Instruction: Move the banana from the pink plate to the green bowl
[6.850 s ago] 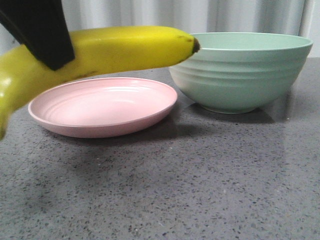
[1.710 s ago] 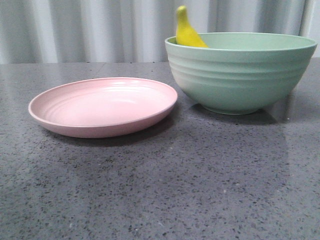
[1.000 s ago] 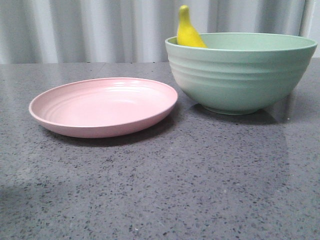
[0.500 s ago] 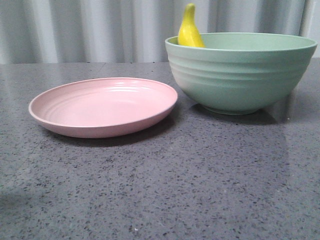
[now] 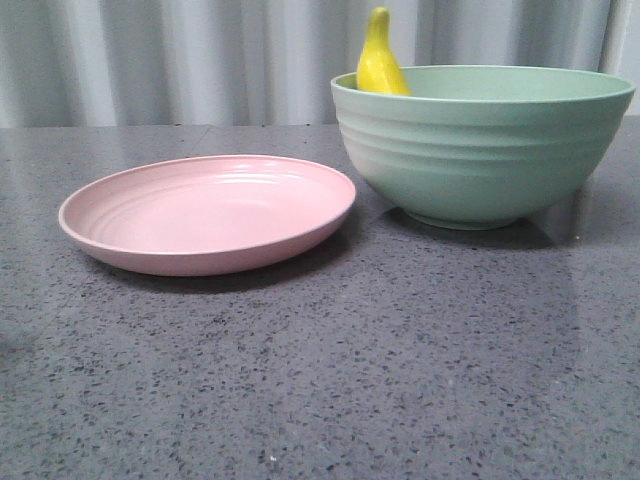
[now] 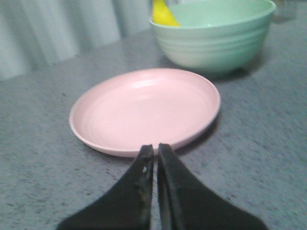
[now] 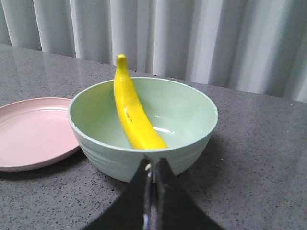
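The yellow banana (image 7: 132, 112) lies inside the green bowl (image 7: 120, 155), leaning on its far wall with its stem end sticking up above the rim (image 5: 378, 55). In the front view the green bowl (image 5: 480, 150) stands at the right and the pink plate (image 5: 205, 212) lies bare at the left. The plate (image 6: 144, 108) and bowl (image 6: 211, 36) also show in the left wrist view. My left gripper (image 6: 155, 148) is shut and holds nothing, just in front of the plate's near rim. My right gripper (image 7: 153, 164) is shut and holds nothing, in front of the bowl.
The plate and bowl stand on a dark grey speckled countertop (image 5: 330, 380). A pale pleated curtain (image 5: 200, 55) hangs behind the table. The pink plate's edge (image 7: 33, 129) shows beside the bowl in the right wrist view.
The banana was held in the air over the plate at first; now it rests in the bowl. In the last second its stem end has tilted slightly and settled against the bowl's wall.
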`<action>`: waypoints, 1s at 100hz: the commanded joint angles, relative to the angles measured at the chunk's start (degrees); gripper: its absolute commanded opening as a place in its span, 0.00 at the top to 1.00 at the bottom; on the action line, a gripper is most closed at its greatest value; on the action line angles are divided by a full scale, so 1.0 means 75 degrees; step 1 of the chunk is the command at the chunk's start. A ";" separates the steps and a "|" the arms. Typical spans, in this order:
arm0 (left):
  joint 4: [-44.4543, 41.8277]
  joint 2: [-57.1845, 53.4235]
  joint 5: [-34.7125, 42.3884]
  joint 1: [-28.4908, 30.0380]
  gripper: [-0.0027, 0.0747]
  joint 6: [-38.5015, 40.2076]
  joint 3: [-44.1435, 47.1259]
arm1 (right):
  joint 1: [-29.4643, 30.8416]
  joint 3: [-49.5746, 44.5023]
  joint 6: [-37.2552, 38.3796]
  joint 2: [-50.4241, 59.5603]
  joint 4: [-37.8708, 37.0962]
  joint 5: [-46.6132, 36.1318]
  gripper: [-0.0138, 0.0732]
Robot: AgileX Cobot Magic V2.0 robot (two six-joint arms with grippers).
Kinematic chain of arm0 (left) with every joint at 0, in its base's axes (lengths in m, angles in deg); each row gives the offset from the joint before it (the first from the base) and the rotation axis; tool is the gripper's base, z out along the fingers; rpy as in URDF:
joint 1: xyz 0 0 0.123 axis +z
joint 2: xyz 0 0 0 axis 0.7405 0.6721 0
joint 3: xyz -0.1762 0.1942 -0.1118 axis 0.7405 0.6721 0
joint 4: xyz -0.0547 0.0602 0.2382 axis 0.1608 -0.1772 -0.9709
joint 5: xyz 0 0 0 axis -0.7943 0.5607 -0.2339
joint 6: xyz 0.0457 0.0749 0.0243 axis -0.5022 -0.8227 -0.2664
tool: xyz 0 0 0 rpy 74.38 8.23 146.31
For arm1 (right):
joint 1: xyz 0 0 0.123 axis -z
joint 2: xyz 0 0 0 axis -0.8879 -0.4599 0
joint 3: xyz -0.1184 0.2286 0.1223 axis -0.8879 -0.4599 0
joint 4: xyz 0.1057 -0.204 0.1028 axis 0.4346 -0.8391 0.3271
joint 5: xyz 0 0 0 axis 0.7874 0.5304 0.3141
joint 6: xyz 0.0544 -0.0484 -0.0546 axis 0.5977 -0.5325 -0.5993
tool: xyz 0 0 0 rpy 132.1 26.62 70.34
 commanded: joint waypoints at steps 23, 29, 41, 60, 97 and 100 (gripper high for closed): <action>0.0798 -0.1450 0.0859 0.2469 0.99 -0.0104 0.0770 | 0.0046 0.0204 0.0004 -0.0036 -0.0105 -0.0657 0.92; 0.0798 -0.1732 0.0595 0.2980 0.99 -0.0572 0.0906 | 0.0046 0.0204 0.0004 -0.0036 -0.0105 -0.0657 0.92; 0.1021 -0.2291 -0.0414 0.3682 0.99 -0.0724 0.0977 | 0.0046 0.0204 0.0004 -0.0036 -0.0105 -0.0657 0.92; 0.1002 -0.2801 -0.2099 0.4574 0.99 0.0059 0.0990 | 0.0046 0.0204 0.0004 -0.0036 -0.0105 -0.0657 0.92; 0.0777 -0.2801 -0.2526 0.4752 0.99 0.0300 0.0990 | 0.0046 0.0204 0.0004 -0.0036 -0.0105 -0.0670 0.92; 0.0777 -0.2801 -0.2526 0.4752 0.99 0.0300 0.0990 | 0.0046 0.0204 0.0004 -0.0036 -0.0105 -0.0670 0.92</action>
